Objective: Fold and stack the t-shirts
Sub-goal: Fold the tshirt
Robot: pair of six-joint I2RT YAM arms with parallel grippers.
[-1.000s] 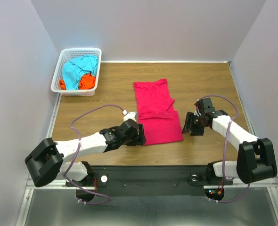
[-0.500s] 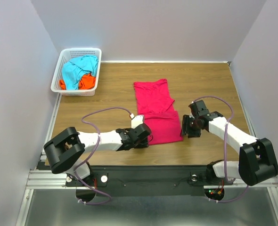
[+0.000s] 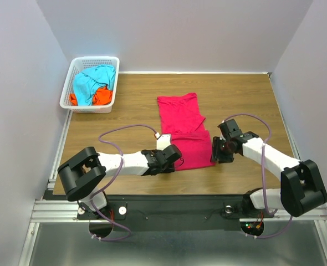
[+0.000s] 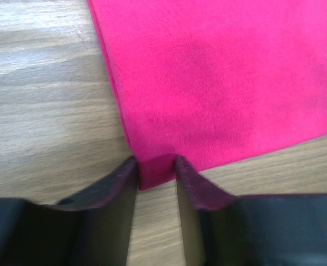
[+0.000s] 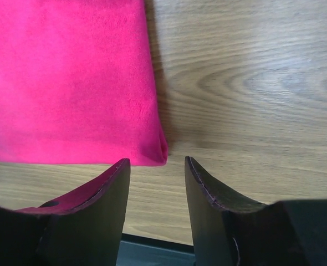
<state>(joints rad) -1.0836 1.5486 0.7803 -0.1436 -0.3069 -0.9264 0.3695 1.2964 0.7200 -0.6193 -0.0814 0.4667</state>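
on a wood table (image 3: 124, 105) within pale walls (image 3: 180, 33), left gripper (image 4: 156, 166) closes on the pink shirt (image 4: 219, 83) corner; right gripper (image 5: 157, 162) gapes empty.

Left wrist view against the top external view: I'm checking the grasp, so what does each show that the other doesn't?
Only the left wrist view shows a near corner of the crimson-pink shirt lying between the fingers of the left gripper; whether it is clamped is unclear. Only the top external view shows the right gripper at the shirt's other near corner, and the white basket holding the turquoise shirt and orange shirt. Both show that crimson-pink shirt on the wooden table.
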